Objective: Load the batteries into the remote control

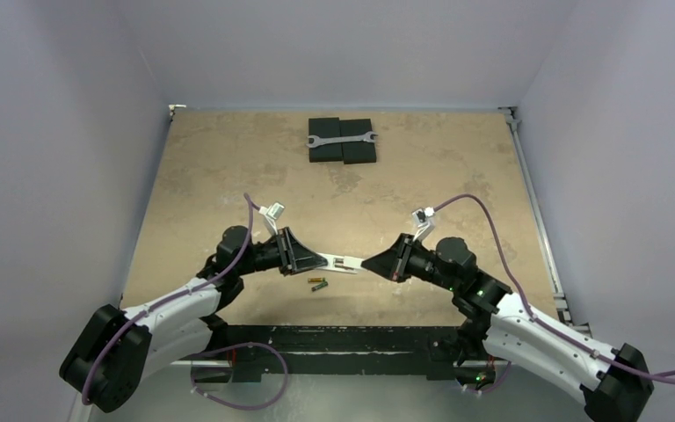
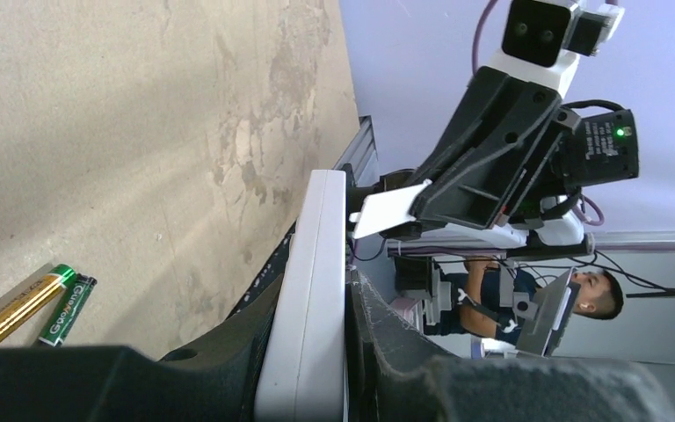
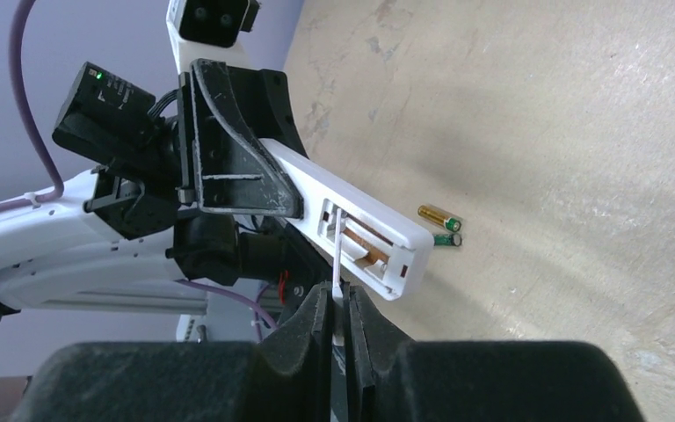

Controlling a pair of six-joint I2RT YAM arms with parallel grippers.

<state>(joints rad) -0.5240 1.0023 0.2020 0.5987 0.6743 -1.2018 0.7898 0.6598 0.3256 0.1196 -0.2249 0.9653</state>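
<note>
- The beige, stone-patterned table (image 1: 228, 176) carries the work at its near middle, where both arms meet above the surface.
- The black two-fingered left gripper (image 1: 309, 257) has its jaws clamped on the long sides of the slim white plastic remote control (image 2: 316, 290). It holds the handset off the table with the free end pointing right. A firm, level hold seems best, so that the open battery bay (image 3: 365, 242) faces the other arm and does not rock.
- The black right gripper (image 1: 371, 264) has its jaws pressed together on the small, thin, flat white cover piece (image 2: 389, 211), pinching it by one edge right at the remote control's free end. I cannot tell whether the cover piece is fully clear of the battery bay. The step in hand looks like taking it away. A straight pull with no twist should spare the thin plastic and the left gripper's hold.
- The gold cylinder battery (image 2: 26, 306) and the dark green cylinder battery (image 2: 68, 309) lie side by side, touching, on the table just near of the raised remote control. Neither is loaded.
- The cover piece is best set down well to the right, apart from these two, so the coming pick has room around each thin body.
</note>
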